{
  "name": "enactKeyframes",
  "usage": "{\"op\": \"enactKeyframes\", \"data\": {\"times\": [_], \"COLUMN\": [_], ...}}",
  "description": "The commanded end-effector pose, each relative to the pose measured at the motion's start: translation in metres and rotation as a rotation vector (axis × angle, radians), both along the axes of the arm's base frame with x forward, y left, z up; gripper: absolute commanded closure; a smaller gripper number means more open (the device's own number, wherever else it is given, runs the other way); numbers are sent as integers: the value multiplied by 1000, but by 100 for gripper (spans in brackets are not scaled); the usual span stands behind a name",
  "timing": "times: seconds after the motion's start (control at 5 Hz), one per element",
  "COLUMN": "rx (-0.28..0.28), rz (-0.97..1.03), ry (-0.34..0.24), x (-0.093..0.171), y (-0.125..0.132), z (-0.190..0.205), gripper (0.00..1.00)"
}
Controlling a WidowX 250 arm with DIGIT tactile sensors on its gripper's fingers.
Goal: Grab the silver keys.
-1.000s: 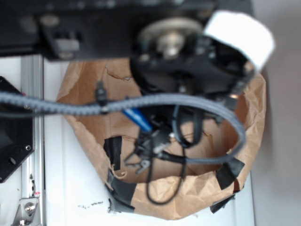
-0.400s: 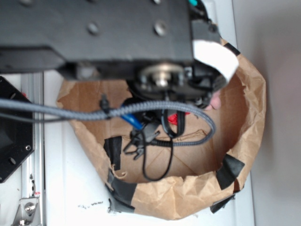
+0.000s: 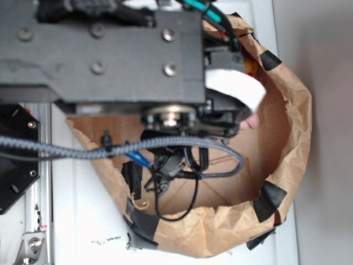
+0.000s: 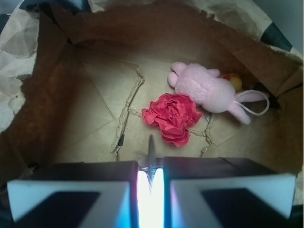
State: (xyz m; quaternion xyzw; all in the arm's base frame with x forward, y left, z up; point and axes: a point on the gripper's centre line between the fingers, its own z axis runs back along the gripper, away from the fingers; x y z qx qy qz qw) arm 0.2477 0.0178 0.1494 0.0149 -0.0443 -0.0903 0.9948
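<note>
From the exterior view we see mostly the black arm [image 3: 110,55], which covers the far half of the brown paper bag [image 3: 292,132]. A braided cable [image 3: 55,149] loops across the opening. Black tape [image 3: 269,200] patches the near rim. A scrap of pink [image 3: 251,121] peeks out under the arm by the right wall. We cannot read how the jaws stand from here, and what we are after does not show at all.

The wrist view tells us more. The gripper [image 4: 151,173] is nearly pressed together, leaving only a bright slit. A thin grey sliver stands up out of that slit, and we take it for the silver keys [image 4: 151,147], pinched over the bag floor near its front edge. A red flower [image 4: 172,118] lies just beyond them at the middle of the floor. A pink plush bunny [image 4: 209,92] lies toward the far right corner, with something yellow [image 4: 233,80] behind it.

We judge that the step is to secure the hold. We would keep the squeeze firm and rise straight up, clear of the flower and the crumpled walls, so the loose ring cannot snag or swing free.

The ring and the rest of the bunch are hidden behind the pads. Glare washes out the slit, so we cannot tell how much metal is caught.
</note>
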Motion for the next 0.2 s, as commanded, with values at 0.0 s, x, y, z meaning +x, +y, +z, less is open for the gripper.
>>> {"op": "enactKeyframes", "data": {"times": [0.0], "rx": [2], "rz": [23], "ry": [-60], "x": [-2], "y": [-5], "z": [16], "gripper": [100]}}
